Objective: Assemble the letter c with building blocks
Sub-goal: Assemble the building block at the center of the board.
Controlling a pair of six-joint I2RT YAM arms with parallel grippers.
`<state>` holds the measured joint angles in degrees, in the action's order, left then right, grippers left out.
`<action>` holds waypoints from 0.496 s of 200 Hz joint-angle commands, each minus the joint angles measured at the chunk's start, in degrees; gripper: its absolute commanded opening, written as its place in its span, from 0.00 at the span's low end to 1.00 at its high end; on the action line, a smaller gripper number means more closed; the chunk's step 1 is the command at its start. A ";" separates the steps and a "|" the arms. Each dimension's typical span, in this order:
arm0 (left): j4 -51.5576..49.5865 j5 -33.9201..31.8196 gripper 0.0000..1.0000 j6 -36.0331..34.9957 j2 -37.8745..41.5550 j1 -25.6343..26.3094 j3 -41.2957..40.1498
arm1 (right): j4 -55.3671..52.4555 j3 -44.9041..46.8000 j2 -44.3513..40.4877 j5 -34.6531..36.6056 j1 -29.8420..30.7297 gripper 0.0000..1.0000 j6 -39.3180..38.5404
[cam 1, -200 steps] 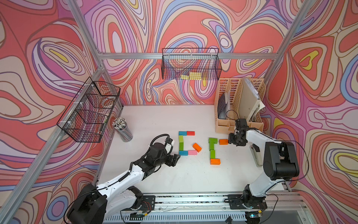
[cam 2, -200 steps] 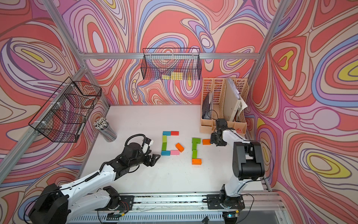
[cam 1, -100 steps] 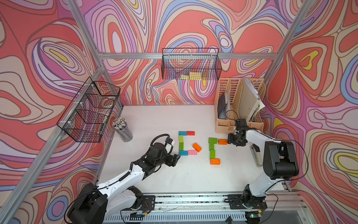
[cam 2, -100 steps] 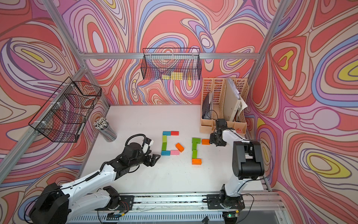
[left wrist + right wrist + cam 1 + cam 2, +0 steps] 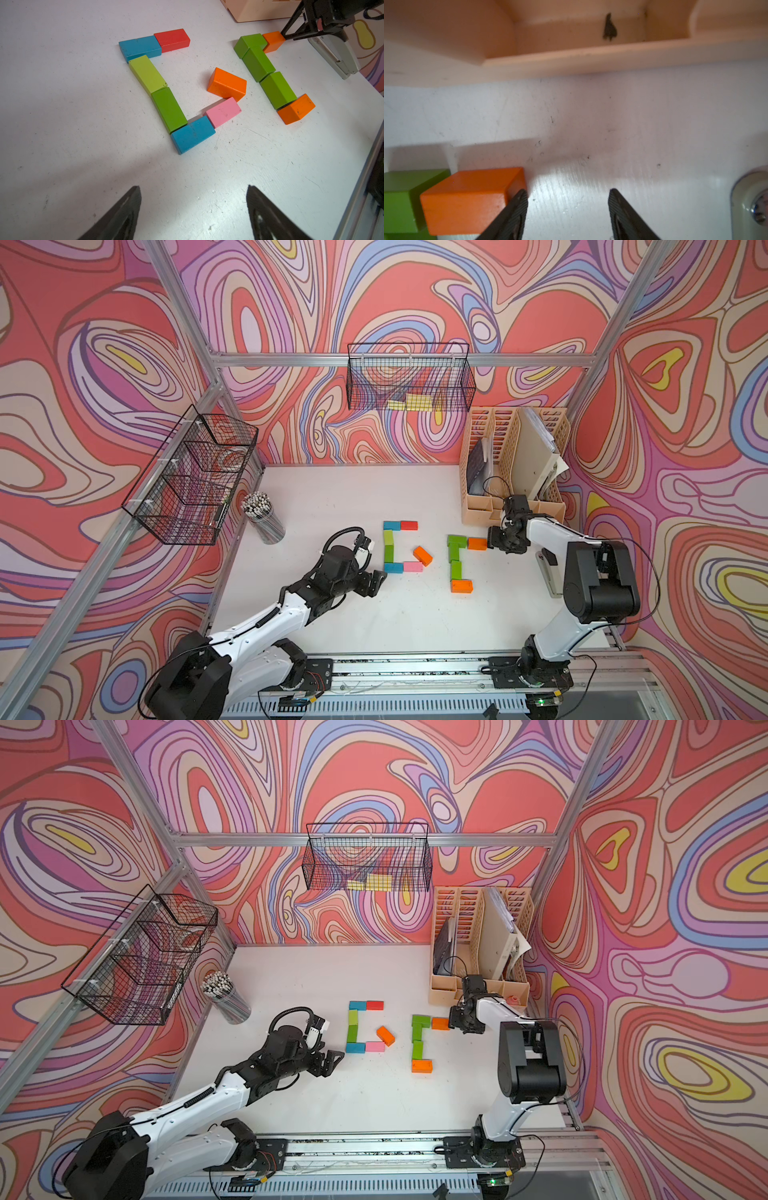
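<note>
Building blocks (image 5: 389,552) lie flat mid-tabletop (image 5: 340,497) in two C outlines. The one nearer the right edge has a green column (image 5: 455,568), orange top block (image 5: 476,543) and orange bottom block (image 5: 461,585), ends butted so the letter reads clean. The one nearer the left edge runs blue, red, two greens, blue, then pink block (image 5: 412,566). A loose orange block (image 5: 422,556) lies skewed in its mouth with a corner against pink, so it probably needs a proper spot.

Right gripper (image 5: 568,193) sits low at the orange top block's free end, fingers spread with nothing between them. One fingertip (image 5: 520,199) seems to touch the end face, likely squaring the block against green.

Left gripper (image 5: 193,188) hovers short of the lower blue block (image 5: 193,135), jaws wide and empty, parked clear of the layout.

File organiser (image 5: 482,510) stands in the back right corner, stapler (image 5: 547,576) by the right edge.
</note>
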<state>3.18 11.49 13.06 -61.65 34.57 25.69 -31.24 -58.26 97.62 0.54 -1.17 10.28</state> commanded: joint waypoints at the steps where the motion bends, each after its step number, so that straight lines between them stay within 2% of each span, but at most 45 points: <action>1: -0.01 -0.24 0.82 -0.93 -0.23 0.24 0.43 | 0.64 -1.21 0.46 -0.51 -0.34 0.66 -0.26; 99: 0.07 -0.33 0.82 -1.02 -0.71 0.24 0.61 | 0.97 -1.45 1.07 -1.01 -0.33 0.67 -0.31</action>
<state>3.18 11.49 13.06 -61.76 34.57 25.69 -30.83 -58.28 97.76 0.23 -1.17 10.13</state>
